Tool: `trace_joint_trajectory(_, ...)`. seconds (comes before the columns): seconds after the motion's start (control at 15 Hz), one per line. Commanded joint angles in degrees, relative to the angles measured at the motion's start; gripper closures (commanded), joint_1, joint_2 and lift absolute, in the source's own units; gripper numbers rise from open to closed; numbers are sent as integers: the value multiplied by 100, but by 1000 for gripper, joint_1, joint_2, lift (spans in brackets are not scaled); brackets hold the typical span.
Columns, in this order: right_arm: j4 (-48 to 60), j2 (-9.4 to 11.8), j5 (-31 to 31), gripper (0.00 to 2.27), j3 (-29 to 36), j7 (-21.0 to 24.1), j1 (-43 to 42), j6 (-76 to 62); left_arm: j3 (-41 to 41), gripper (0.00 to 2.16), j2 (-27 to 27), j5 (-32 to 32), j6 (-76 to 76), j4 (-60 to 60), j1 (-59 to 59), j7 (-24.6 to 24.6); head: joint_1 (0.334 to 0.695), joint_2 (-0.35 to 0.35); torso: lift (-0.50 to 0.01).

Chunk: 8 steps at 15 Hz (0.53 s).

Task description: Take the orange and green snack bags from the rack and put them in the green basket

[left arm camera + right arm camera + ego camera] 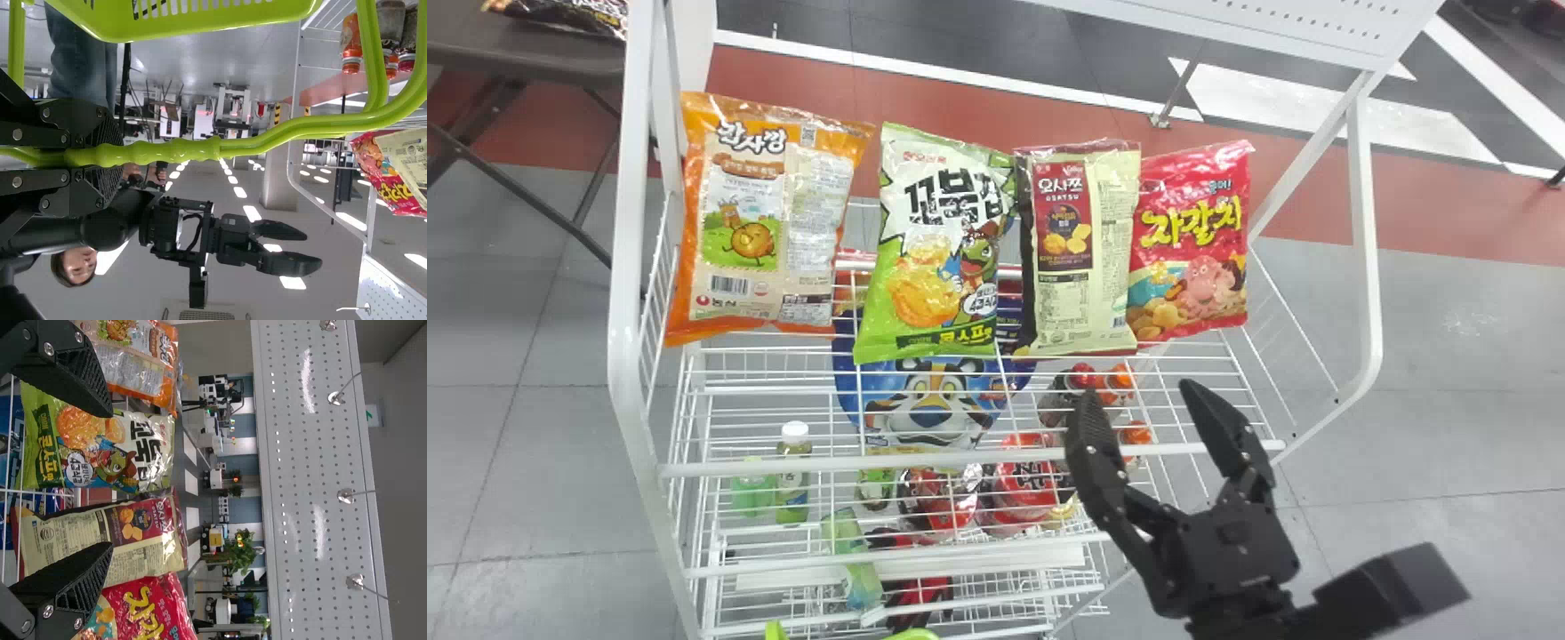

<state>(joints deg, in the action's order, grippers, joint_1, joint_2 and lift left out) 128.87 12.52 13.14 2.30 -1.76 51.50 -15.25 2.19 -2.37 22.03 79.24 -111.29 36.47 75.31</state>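
Four snack bags stand side by side on the top shelf of a white wire rack (783, 464), with the orange snack bag (760, 222) at the rack's left end and the green snack bag (934, 258) next to it. A dark-and-cream bag (1085, 267) and a red bag (1196, 240) complete the row toward the rack's right side. The robot's right gripper (1144, 394) hangs at the front of the rack, toward its right side, its jaws spread wide and empty as they face the row. In front of the rack, the left gripper (110, 157) holds the green basket (200, 31) by its handle (267, 143), its jaws closed around the bar. Lower in the rack sit a blue package with a cartoon tiger (929, 409), a red container (1024, 476) and a white-capped bottle (792, 476), while a perforated panel (313, 480) rises at the rack's rear.
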Motion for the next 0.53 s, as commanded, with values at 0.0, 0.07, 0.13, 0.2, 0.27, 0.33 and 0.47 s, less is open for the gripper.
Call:
trace_joint_trajectory(0.0,-20,-136,-330,127,-405,9,-395,449,-43,2148,0,-67,18,10,0,-17,695,-350,0)
trace_joint_trajectory(0.07,-64,-215,-462,127,-572,9,-624,713,-52,2148,0,-85,0,10,9,-8,695,-350,0)
trace_joint_trajectory(0.13,-135,-259,-488,127,-695,9,-852,871,-78,2148,0,-120,18,2,9,1,695,-350,0)
trace_joint_trajectory(0.2,-205,-277,-497,127,-810,9,-1081,1065,-114,2148,0,-155,0,-7,9,1,695,-350,0)
trace_joint_trajectory(0.27,-275,-321,-585,127,-950,0,-1371,1451,-158,2148,-9,-199,0,-25,18,10,695,-350,0)
trace_joint_trajectory(0.33,-345,-400,-743,127,-1065,9,-1564,1504,-219,2148,-18,-287,18,-51,18,10,695,-350,0)
trace_joint_trajectory(0.47,-495,-461,-769,127,-1205,9,-2039,1908,-307,2148,-62,-375,106,-60,-35,1,695,-350,0)
